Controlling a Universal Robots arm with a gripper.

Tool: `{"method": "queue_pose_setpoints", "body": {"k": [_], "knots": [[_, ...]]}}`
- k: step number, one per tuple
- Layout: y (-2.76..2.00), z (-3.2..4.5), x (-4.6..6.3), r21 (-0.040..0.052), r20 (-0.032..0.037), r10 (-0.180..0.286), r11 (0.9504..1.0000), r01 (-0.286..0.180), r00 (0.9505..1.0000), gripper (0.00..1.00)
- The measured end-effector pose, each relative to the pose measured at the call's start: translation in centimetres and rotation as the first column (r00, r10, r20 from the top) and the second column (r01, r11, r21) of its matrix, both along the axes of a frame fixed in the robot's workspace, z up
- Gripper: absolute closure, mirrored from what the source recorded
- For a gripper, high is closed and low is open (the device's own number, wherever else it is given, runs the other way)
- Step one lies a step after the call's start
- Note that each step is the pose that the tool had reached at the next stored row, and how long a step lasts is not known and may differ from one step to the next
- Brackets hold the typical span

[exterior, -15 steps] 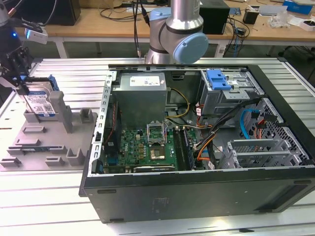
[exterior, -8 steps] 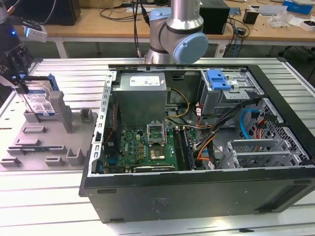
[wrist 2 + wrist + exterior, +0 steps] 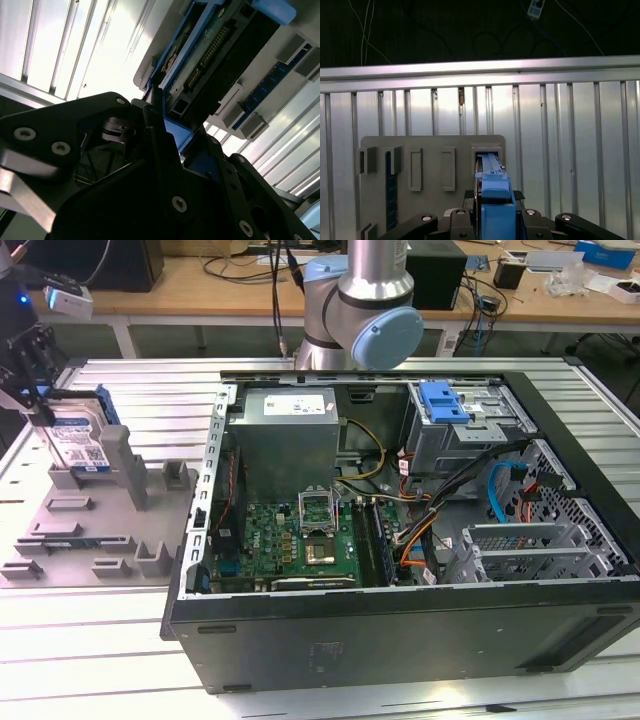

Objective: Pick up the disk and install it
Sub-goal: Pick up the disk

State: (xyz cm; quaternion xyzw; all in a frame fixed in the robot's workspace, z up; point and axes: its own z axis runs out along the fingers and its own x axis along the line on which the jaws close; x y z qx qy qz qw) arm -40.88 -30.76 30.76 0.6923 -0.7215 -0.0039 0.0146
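Observation:
The disk (image 3: 78, 445), a silver drive with a white-and-blue label in a blue carrier frame, stands on edge in a slot of the grey fixture (image 3: 100, 530) at the exterior view's left. My gripper (image 3: 38, 405) is over its top edge, shut on it. In the first wrist view the blue carrier of the disk (image 3: 492, 172) sits between the black fingers (image 3: 470, 200), running down into the fixture's slot (image 3: 487, 150). The second wrist view has the disk (image 3: 210, 55) edge-on, its connector side showing, with the gripper (image 3: 165, 117) clamped on the blue frame. It has not left the slot.
An open computer case (image 3: 400, 640) lies to the exterior view's right of the fixture, with a motherboard (image 3: 300, 540), cables and a metal drive cage (image 3: 480, 435) topped by a blue bracket (image 3: 445, 400). The arm's base (image 3: 360, 310) stands behind the case. All rests on a ribbed metal table (image 3: 100, 640).

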Motion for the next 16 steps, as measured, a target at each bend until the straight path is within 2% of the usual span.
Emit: {"method": "queue_pose_setpoints", "body": {"k": [4,10,16], "knots": [[0.0,0.87,0.0,0.0,0.0,0.0,1.0,0.0,1.0,0.63],[0.0,1.48,0.0,0.0,0.0,0.0,1.0,0.0,1.0,0.63],[0.0,2.44,0.0,0.0001,-0.0001,0.0,1.0,0.0,1.0,0.63]]}}
